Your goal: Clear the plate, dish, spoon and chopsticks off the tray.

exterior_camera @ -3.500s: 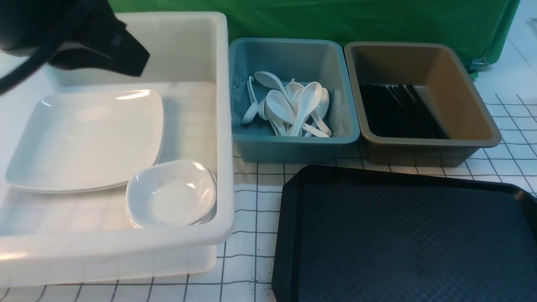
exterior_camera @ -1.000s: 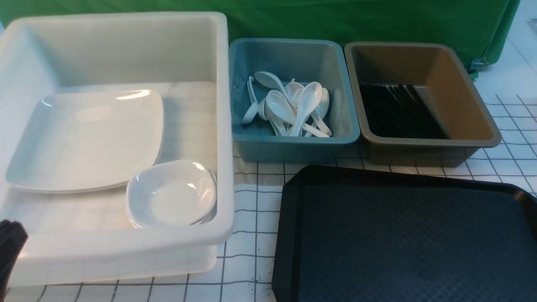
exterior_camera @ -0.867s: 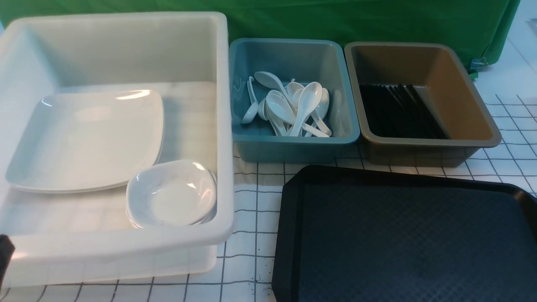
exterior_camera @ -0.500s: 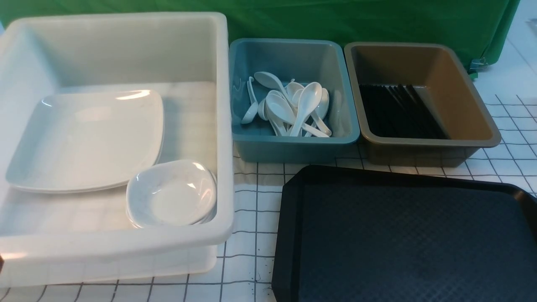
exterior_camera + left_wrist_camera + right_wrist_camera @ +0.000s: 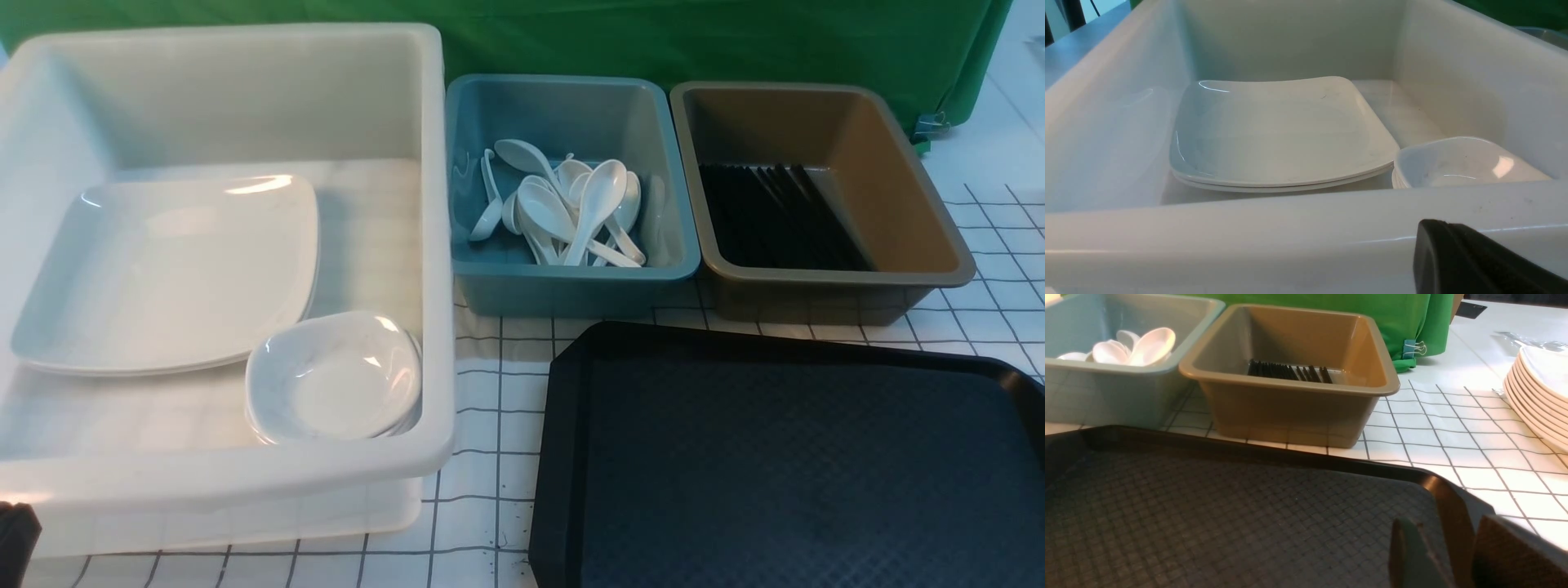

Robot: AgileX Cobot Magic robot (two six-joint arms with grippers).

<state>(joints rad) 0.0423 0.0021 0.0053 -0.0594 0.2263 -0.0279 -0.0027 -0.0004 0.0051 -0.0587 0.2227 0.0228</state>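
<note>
Down at the near left corner of the front view, the left tool point(image 5: 15, 531) shows only as a dark tip just outside the white tub point(image 5: 245, 482); its jaws are closed with nothing between them. In the left wrist view that dark tip sits in front of the tub's near wall. The right tool point(image 5: 1447, 555) hangs low over the near right corner of the tray point(image 5: 784, 457), its two fingers standing apart with only the tray rim seen between them and nothing gripped.

Inside the white tub the plate point(image 5: 167, 269) lies flat on top of another like it, and the dish point(image 5: 335, 376) tops a small stack just beside the plate's near right corner. Right of the tub, the blue bin point(image 5: 571, 286) holds the spoon point(image 5: 600, 204) among a heap of white spoons. The brown bin point(image 5: 833, 278) next to it holds the chopsticks point(image 5: 775, 216), lying in a row of black sticks. The black tray sits on the gridded desk point(image 5: 490, 425) in front of both bins, its textured surface bare.
</note>
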